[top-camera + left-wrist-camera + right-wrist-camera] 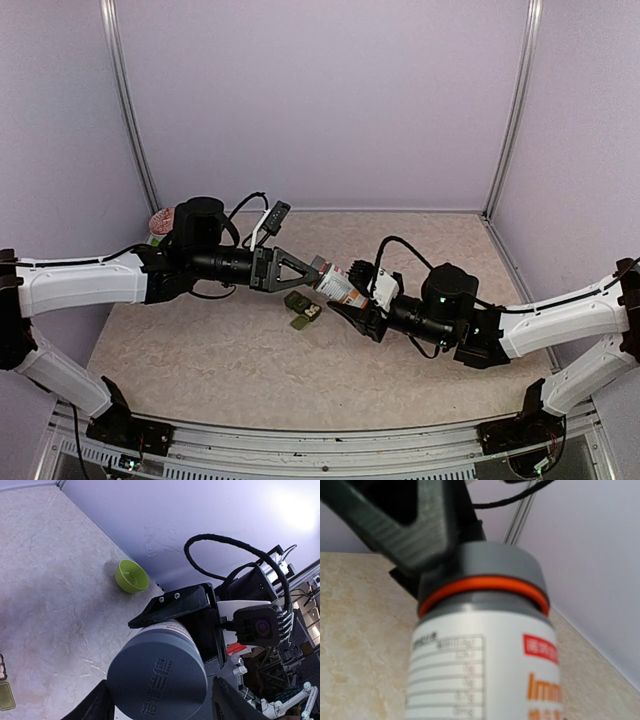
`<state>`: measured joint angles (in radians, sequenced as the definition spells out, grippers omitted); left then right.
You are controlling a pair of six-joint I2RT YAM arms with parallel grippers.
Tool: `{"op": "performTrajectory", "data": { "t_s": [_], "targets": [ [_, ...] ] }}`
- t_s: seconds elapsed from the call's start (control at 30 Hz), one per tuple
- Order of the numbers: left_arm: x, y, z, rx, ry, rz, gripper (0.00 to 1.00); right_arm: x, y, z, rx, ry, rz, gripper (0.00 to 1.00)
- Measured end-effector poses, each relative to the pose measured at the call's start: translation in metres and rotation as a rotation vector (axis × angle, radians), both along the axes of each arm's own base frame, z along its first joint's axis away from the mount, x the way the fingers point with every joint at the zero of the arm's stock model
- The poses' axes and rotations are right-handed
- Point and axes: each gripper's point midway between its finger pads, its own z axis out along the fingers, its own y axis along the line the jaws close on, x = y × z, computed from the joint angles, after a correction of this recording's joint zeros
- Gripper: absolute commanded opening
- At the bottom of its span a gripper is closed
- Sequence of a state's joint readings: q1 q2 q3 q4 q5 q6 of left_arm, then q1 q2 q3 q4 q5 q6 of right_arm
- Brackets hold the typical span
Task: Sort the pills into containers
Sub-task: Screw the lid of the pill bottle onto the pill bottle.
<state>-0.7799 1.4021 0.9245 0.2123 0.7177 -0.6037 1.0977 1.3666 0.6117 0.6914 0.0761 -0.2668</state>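
Observation:
A white pill bottle with a grey cap and an orange ring hangs tilted above the table between the two arms. My right gripper is shut on the bottle's body; its own fingers are hidden in the right wrist view. My left gripper has one finger on each side of the cap, closing on it. The containers, a small dark green strip, lie on the table just below the bottle and show at the left wrist view's edge. White pills are in view in the strip.
A lime-green bowl stands by the back wall at the far left, partly behind the left arm. Purple walls close in the beige marbled table on three sides.

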Motion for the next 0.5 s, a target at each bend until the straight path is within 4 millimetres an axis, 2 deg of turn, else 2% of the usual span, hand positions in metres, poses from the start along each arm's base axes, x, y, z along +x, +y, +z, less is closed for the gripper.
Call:
{"op": "performTrajectory", "data": {
  "t_s": [0.07,0.37,0.5],
  "targets": [
    [0.001,0.000,-0.001,0.001,0.006,-0.001,0.58,0.000,0.000,0.000,-0.001,-0.004,0.000,0.16],
    [0.001,0.000,-0.007,0.007,0.012,-0.022,0.33,-0.001,0.000,-0.003,-0.022,-0.012,0.007,0.16],
    [-0.002,0.002,-0.011,0.023,-0.002,-0.042,0.32,-0.004,0.001,-0.007,-0.034,0.003,0.026,0.16]
  ]
}}
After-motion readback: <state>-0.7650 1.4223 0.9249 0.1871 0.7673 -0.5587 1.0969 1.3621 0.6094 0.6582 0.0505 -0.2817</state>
